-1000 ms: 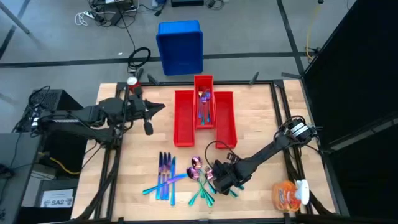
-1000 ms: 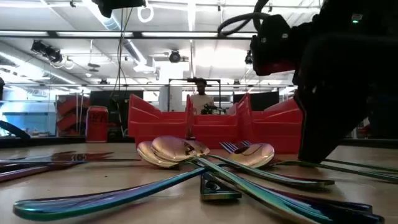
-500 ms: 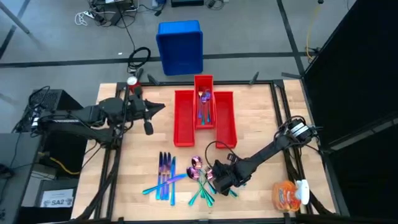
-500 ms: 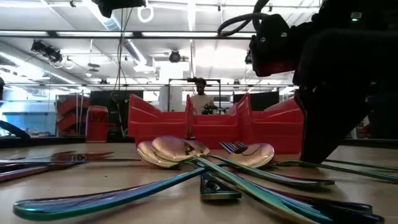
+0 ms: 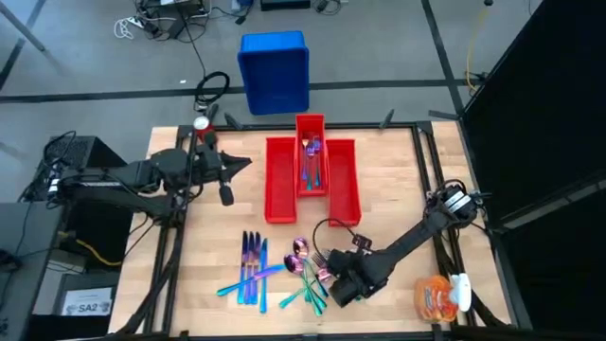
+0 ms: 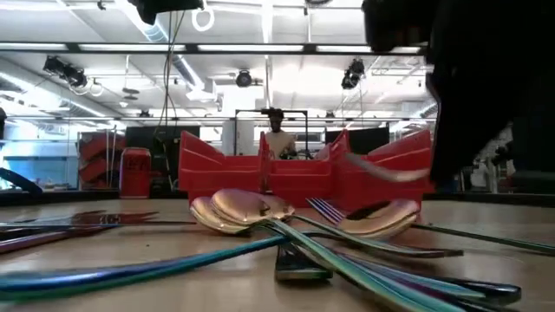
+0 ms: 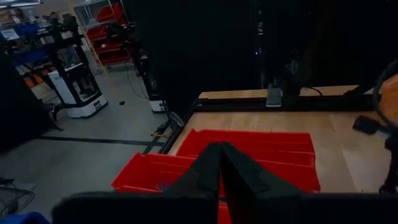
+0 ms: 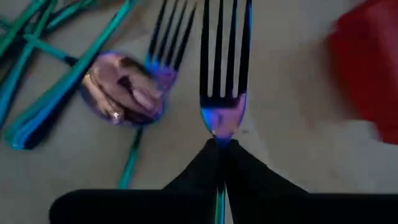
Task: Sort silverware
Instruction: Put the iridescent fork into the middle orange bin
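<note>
Silverware, unsorted: most of it lies on the bare table in front of the bins, in two groups. We count a row of knives point(image 5: 250, 266) laid roughly parallel, and just beside them a crossed heap of spoons and forks point(image 5: 305, 275), teal handles tangled, spoon bowls point(image 6: 247, 211) resting on one another.

Silverware, sorted: a few pieces point(image 5: 311, 156) already in the middle red bin point(image 5: 310, 123). The two flanking bins point(image 5: 276, 189) look empty from above. We judge the task early; most of it is left.

Fork in hand: the right gripper point(image 5: 333, 281), low at the heap's edge, has its fingers pinched together on the neck of a fork point(image 8: 222, 68), tines pointing away.

Left gripper point(image 7: 219, 177): held above the table's left side, well apart from the silverware, fingers closed on nothing, waiting.

Obstacles: overlapping handles in the heap, which a lifted fork may drag; a second fork point(image 8: 163, 50) and a spoon point(image 8: 118, 93) just beside the held one.

Surroundings: blue crate point(image 5: 275, 71) on the floor beyond the table; orange bottle point(image 5: 437, 296) at the near right corner; a person point(image 6: 278, 139) far behind the bins.
</note>
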{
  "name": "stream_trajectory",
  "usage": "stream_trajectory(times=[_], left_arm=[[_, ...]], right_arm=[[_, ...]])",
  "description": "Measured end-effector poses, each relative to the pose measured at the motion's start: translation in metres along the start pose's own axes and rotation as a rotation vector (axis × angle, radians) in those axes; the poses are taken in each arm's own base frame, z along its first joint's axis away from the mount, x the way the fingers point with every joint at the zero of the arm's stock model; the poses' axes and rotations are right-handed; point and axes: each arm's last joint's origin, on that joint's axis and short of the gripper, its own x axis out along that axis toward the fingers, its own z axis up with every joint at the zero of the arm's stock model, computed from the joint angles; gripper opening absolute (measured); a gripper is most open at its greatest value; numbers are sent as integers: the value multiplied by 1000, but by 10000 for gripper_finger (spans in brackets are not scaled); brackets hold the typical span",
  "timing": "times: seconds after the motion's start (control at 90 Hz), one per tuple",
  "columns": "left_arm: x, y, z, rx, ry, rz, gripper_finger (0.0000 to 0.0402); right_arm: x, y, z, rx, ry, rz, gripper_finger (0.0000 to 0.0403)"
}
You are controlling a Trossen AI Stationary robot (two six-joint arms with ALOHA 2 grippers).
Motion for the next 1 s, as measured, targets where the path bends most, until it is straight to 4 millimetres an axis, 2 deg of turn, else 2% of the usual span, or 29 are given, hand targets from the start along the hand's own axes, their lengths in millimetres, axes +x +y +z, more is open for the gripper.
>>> stream_trajectory(times=[0.167, 0.278, 0.444, 0.544, 0.711, 0.9, 1.0], left_arm=[[0, 0, 0, 0, 0, 0, 0], [0, 0, 0, 0, 0, 0, 0], [0, 0, 0, 0, 0, 0, 0], [0, 0, 0, 0, 0, 0, 0], [0, 0, 0, 0, 0, 0, 0], [0, 0, 0, 0, 0, 0, 0], [0, 0, 0, 0, 0, 0, 0]], right_arm=[[-30, 2, 12, -3, -109, -53, 0], [-45, 5, 29, 4, -229, -36, 0], [-65, 24, 71, -32, -429, 228, 0], [-66, 26, 92, -87, -488, 371, 0], [-46, -4, 132, -63, -515, 310, 0], [-33, -39, 188, -31, -625, 523, 0], [-24, -65, 210, -4, -668, 543, 0]])
